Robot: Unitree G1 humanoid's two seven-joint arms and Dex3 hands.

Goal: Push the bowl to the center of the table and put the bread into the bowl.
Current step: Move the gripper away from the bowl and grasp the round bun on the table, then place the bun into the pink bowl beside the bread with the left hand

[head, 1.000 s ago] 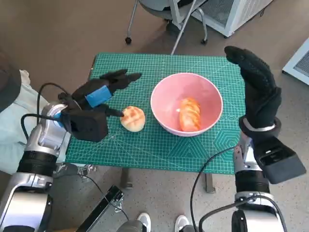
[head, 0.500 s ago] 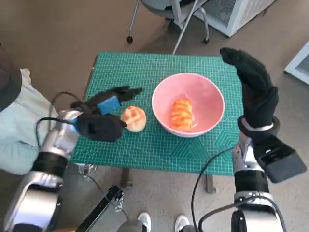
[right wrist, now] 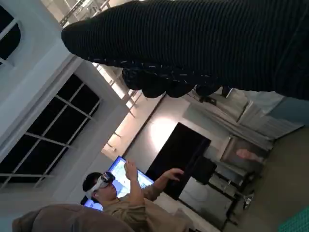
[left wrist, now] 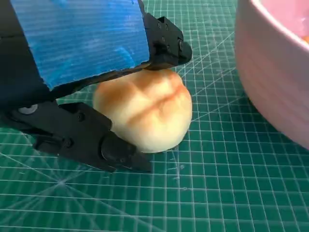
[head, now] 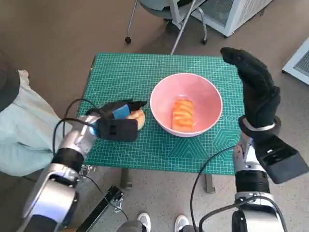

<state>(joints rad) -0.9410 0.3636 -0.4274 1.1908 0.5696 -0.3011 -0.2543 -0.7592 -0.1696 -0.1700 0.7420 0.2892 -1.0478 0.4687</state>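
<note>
The left hand (head: 117, 114), black with blue tape over its back, reaches low across the green gridded cutting mat (head: 145, 72) near the table's left edge, its fingers (left wrist: 164, 41) lying over the top of the round golden bread roll (left wrist: 145, 113) and its thumb against the roll's side; the roll sits on the mat. Just beside the roll, the pink round bowl (head: 159, 96) stands near the table's center with 1 orange-glazed bread piece (head: 182, 115) inside. The right hand (head: 256, 89), in its black knitted glove, is raised upright at the table's right edge, fingers extended, holding nothing.
</note>
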